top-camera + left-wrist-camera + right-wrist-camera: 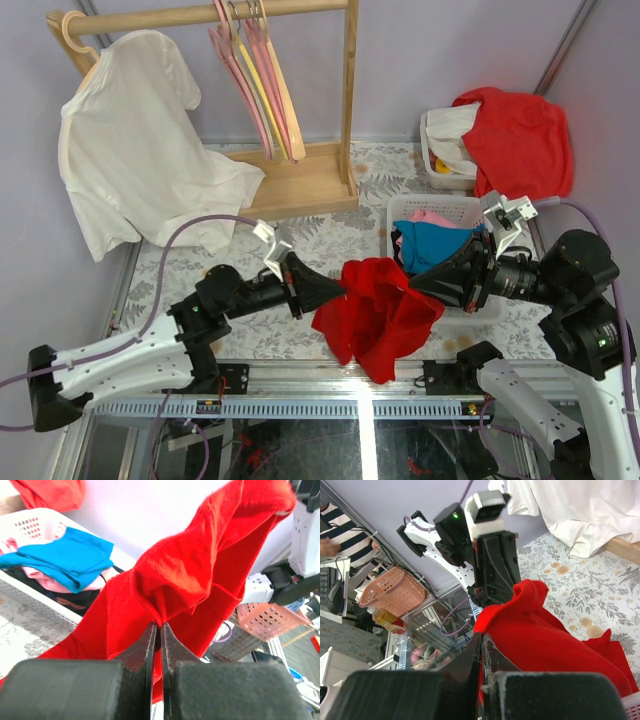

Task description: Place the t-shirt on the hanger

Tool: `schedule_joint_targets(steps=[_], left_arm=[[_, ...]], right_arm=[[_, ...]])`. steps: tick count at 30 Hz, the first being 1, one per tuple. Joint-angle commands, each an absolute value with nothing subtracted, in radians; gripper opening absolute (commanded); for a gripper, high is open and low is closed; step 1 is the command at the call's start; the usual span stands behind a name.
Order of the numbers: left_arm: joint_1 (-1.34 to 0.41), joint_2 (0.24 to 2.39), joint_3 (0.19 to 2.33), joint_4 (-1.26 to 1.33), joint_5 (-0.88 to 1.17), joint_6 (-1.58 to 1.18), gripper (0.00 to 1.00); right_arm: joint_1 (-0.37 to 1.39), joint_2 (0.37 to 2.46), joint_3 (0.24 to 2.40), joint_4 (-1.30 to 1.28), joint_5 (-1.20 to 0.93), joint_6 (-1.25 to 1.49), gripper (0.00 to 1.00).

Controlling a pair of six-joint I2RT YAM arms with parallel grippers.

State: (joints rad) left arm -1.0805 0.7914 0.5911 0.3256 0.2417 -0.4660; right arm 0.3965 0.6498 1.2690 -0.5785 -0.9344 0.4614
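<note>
The red t-shirt [380, 310] hangs bunched between my two grippers above the table's front middle. My left gripper [338, 290] is shut on its left side; in the left wrist view the jaws [160, 625] pinch a fold of red cloth [200, 570]. My right gripper [428, 285] is shut on its right edge; in the right wrist view the jaws [481, 636] clamp the cloth's hem [545, 640]. A pale wood hanger [285, 100] hangs on the rail at the right of the pink and yellow hangers, far behind both grippers.
A wooden rack [300, 185] stands at the back. A white t-shirt [130, 150] hangs on another wooden hanger at its left end. A white basket [398, 212] with blue and pink clothes sits behind the right gripper. A bin with a red-orange garment [520, 140] is at the back right.
</note>
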Motion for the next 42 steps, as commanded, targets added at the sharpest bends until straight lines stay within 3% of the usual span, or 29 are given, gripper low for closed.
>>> schedule_joint_targets(steps=[1, 6, 12, 23, 27, 29, 34, 36, 42], left_arm=[[-1.087, 0.720, 0.693, 0.110, 0.056, -0.429, 0.00], [-1.086, 0.679, 0.838, -0.049, -0.092, -0.406, 0.00], [-1.086, 0.715, 1.170, -0.211, -0.220, -0.308, 0.00], [-1.087, 0.761, 1.558, -0.167, -0.335, -0.107, 0.00], [-1.088, 0.799, 1.639, -0.103, -0.339, -0.070, 0.00], [-1.087, 0.851, 1.689, -0.103, -0.338, -0.049, 0.00], [-1.087, 0.960, 1.717, -0.158, -0.382, -0.010, 0.00], [-1.086, 0.964, 1.680, -0.161, -0.427, -0.001, 0.00], [-1.086, 0.934, 1.600, -0.179, -0.467, -0.010, 0.00]], right_arm=[[0.391, 0.666, 1.276, -0.611, -0.932, 0.455, 0.00], [0.392, 0.705, 1.286, -0.528, -0.965, 0.505, 0.00], [0.392, 0.749, 1.354, -0.200, -1.109, 0.741, 0.00], [0.393, 0.935, 1.410, 0.616, -1.136, 1.338, 0.00], [0.392, 0.968, 1.437, 0.766, -1.123, 1.491, 0.00], [0.393, 0.947, 1.444, 0.642, -1.128, 1.394, 0.00], [0.392, 0.917, 1.612, -0.398, -0.907, 0.650, 0.00], [0.393, 0.926, 1.626, -0.631, -0.775, 0.513, 0.00], [0.392, 0.903, 1.544, -0.638, -0.740, 0.461, 0.00]])
